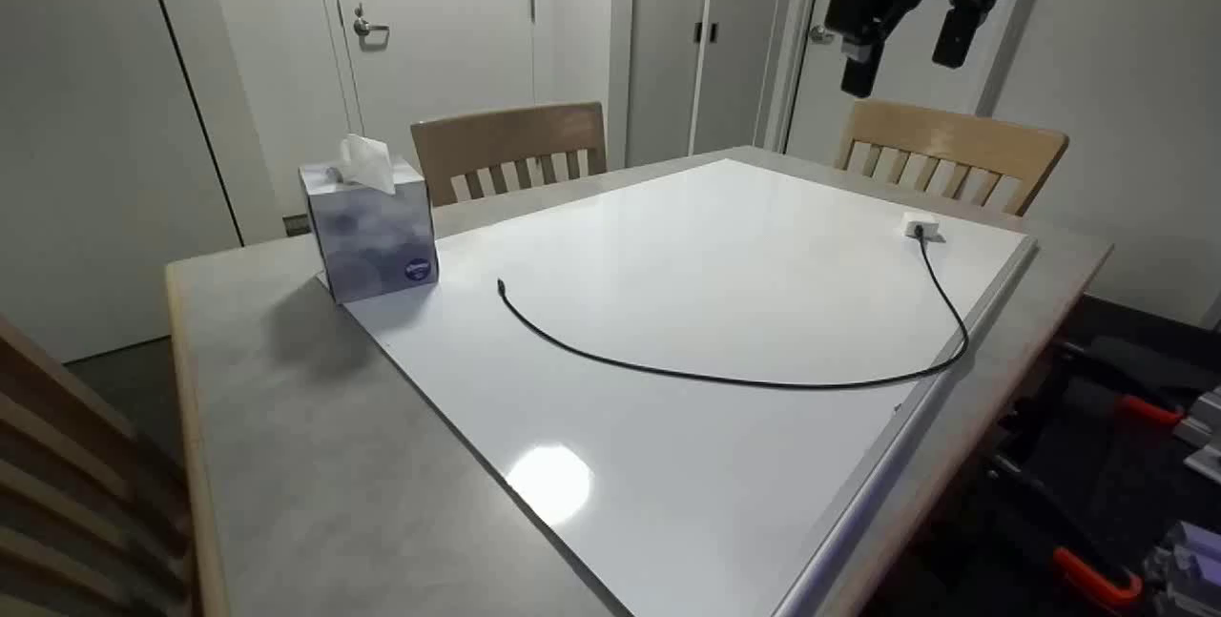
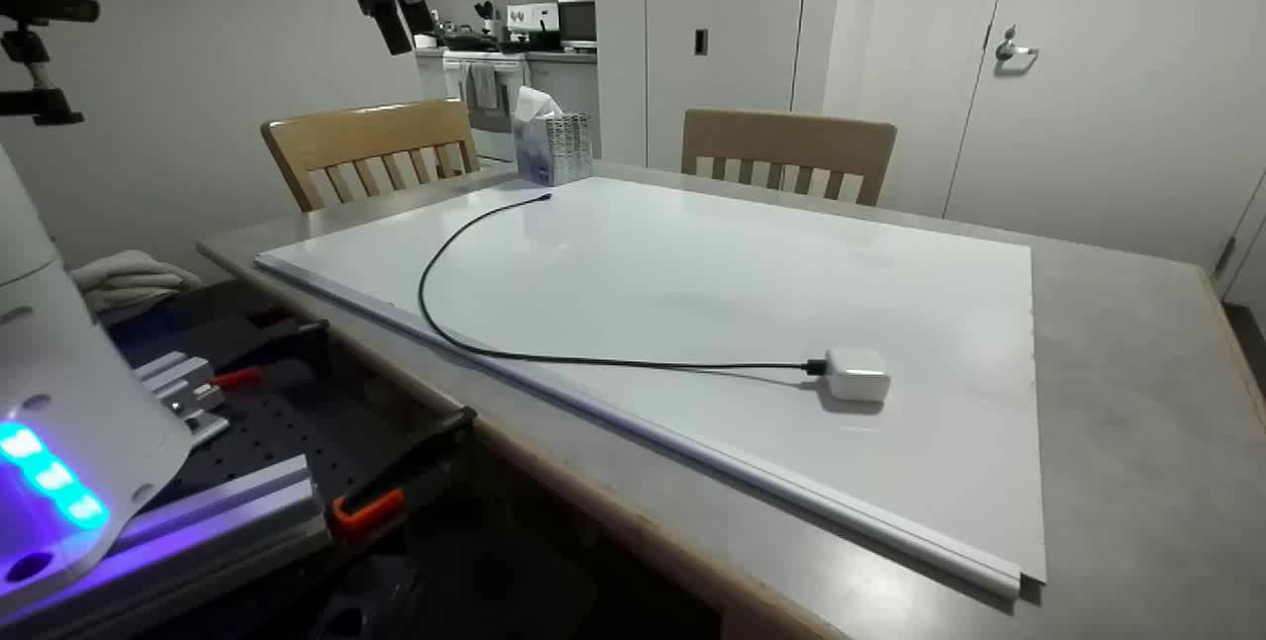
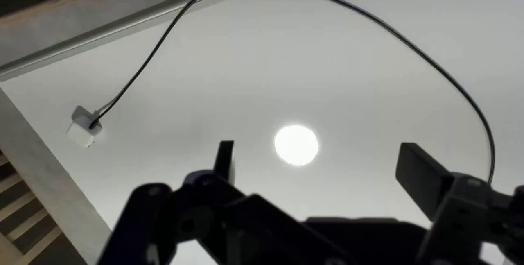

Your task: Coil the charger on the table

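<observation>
Gripper [image 3: 318, 151] spread wide, empty, above the table [image 1: 687, 283], 1 black charger [image 1: 792, 386] curving well below

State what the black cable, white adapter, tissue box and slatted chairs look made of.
Cable: likely rubber or plastic sheathing, smooth, since it bends in even curves.
Adapter: probably hard plastic, smooth, with rounded, moulded-looking edges.
Tissue box: seemingly cardboard with patterned print across flat sides; gloss unclear.
Chairs: apparently wood, perhaps varnished, given the tan colour and sheen.
</observation>
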`<state>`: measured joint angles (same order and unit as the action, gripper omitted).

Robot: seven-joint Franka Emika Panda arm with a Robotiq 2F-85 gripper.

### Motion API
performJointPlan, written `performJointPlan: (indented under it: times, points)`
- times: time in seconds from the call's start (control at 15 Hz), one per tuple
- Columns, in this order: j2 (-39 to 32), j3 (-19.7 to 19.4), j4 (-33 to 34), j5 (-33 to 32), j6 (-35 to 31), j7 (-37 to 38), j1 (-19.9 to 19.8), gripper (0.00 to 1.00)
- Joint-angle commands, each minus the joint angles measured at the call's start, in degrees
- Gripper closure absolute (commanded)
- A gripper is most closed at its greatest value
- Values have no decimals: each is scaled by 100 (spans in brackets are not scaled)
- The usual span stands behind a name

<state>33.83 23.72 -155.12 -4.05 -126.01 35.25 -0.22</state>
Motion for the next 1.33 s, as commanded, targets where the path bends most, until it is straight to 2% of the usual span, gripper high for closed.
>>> performJointPlan:
  times: [0.0, 0.2, 0.33, 0.8, 1.13, 1.27]
  points:
    - [-33, -150, 9, -108, 20, 81, 147, 0]
    - [-153, -264, -18, -387, -218, -489, 285, 0]
    - [-165, -398, -75, -517, -305, -641, 230, 0]
    - [-179, -755, -223, -1223, -88, -624, -192, 0]
    - [-95, -1084, -584, -1810, -718, -457, -647, 0]
    - [-296, -1146, -429, -2082, -1000, -311, -955, 0]
